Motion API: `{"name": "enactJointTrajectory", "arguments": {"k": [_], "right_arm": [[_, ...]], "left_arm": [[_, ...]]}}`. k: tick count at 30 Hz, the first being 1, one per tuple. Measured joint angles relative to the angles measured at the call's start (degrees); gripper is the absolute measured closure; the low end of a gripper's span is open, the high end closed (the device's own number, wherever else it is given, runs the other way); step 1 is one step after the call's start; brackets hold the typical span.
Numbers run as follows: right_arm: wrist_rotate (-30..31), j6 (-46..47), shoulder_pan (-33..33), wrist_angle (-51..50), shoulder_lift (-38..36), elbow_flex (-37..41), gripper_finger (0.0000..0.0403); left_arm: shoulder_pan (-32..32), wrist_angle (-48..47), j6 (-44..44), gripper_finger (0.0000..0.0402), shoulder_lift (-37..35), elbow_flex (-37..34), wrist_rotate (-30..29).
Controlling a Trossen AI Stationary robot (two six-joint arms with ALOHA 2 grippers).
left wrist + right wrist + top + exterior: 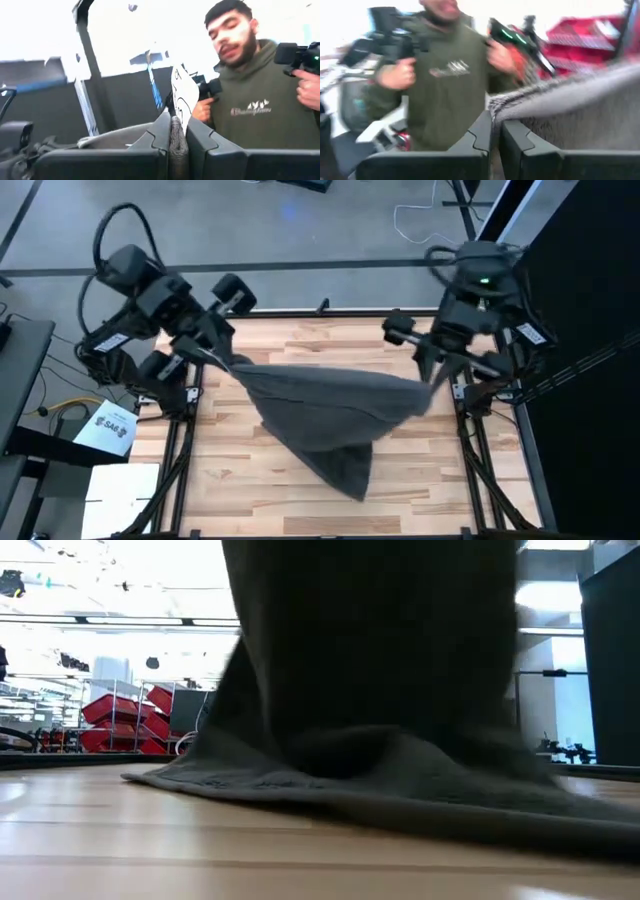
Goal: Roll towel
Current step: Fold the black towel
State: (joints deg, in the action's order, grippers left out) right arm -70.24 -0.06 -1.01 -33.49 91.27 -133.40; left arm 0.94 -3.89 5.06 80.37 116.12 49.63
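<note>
The towel (325, 415) is lifted off the table (250, 470) by two corners and hangs stretched between both arms, top edge running across from the left gripper (228, 361) to the right gripper (432, 383), body sagging into a point that drapes down toward the table's near middle. From table height the towel (370, 690) fills most of the view as a dark curtain, its lower part spread and resting on the wooden table (200, 850) — so only partly airborne. Left gripper is clamped tight on one corner; in its wrist view the grey cloth (177, 142) is pinched between the fingers (159, 132), with the small white tag (182, 97) sticking up just above them. Right gripper clamps the other corner too — fingers (482, 135) squeezed together on the fuzzy towel edge (570, 100), which runs off to the side. Left arm sits over the table's far-left area, right arm over the far-right, both near the far edge. On the table's near side a person in an olive hoodie (250, 110) stands holding dark handheld controllers (395, 42), one in each hand. Red storage bins (125, 720) show in the room beyond.
</note>
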Motion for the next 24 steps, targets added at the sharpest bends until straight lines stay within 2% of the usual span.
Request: {"name": "enactJointTrajectory", "arguments": {"k": [2, 4, 6, 8, 12, 16, 19, 22, 24], "right_arm": [[-0.8, 3.8, -2.7, 10.9, 0.4, 0.1, 0.0395], [-2.6, 7.7, -2.6, 18.1, 0.1, 0.1, 0.0395], [-1.2, 9.4, 0.4, 19.0, -0.9, 0.0, 0.0395], [2.9, 10.4, 3.9, 14.9, -1.6, -0.3, 0.0395], [13.3, 12.1, 13.0, -1.9, -1.7, -0.4, 0.0395], [29.3, 8.0, 19.9, -25.5, -0.3, 0.0, 0.0395], [36.9, 4.5, 26.4, -39.1, 1.0, -0.2, 0.0395], [45.9, 1.3, 31.4, -50.2, 4.0, -0.3, 0.0395], [53.0, -0.7, 33.7, -54.2, 7.1, -0.1, 0.0395]], "left_arm": [[-1.9, 4.9, 0.1, 0.0386, 0.4, -0.2, 0.1], [-2.5, 9.1, -1.6, 0.0393, 0.7, 0.1, 1.0], [-1.7, 8.5, -4.9, 0.0394, 0.7, 0.4, -0.5], [-0.3, 3.7, -9.8, 0.0394, 0.5, 0.4, -5.3], [4.1, -11.2, -20.4, 0.0394, -0.5, 0.6, -22.5], [6.9, -27.9, -26.1, 0.0394, 0.4, 0.4, -45.7], [9.5, -36.0, -29.4, 0.0394, 1.5, 0.4, -61.6], [11.9, -42.4, -31.9, 0.0395, 3.4, 0.4, -74.0], [13.6, -45.3, -33.1, 0.0395, 5.3, -0.9, -79.1]]}}
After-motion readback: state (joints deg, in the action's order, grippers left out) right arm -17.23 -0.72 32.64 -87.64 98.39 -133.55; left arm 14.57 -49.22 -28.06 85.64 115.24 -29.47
